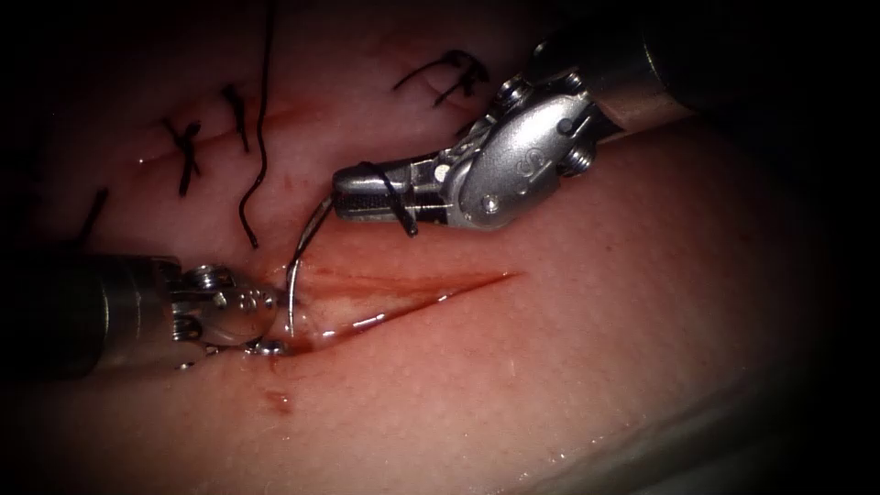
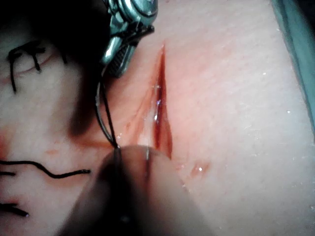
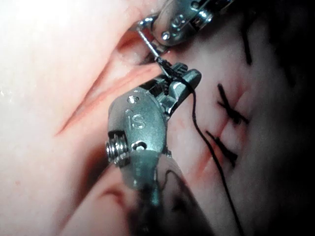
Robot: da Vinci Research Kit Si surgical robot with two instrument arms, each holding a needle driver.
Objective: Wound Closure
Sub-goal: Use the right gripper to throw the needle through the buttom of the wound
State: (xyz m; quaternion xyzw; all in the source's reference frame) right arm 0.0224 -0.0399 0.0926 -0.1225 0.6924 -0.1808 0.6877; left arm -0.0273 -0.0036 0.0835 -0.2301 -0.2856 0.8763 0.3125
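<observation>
Pale pink tissue (image 1: 642, 302) with fine speckling, darker red cut (image 1: 412, 298) with glossy red fluid (image 1: 353, 325), black thread (image 1: 261, 137), black knotted stitches (image 1: 188, 147), bright silver needle (image 1: 298, 266), shiny grey steel tools (image 1: 513, 160), one engraved with an S

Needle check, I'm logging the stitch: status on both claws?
Right claw open at needle near its tail. Left claw at needle's lower end by the cut; grip unclear. Thread trails across the tissue.
</observation>
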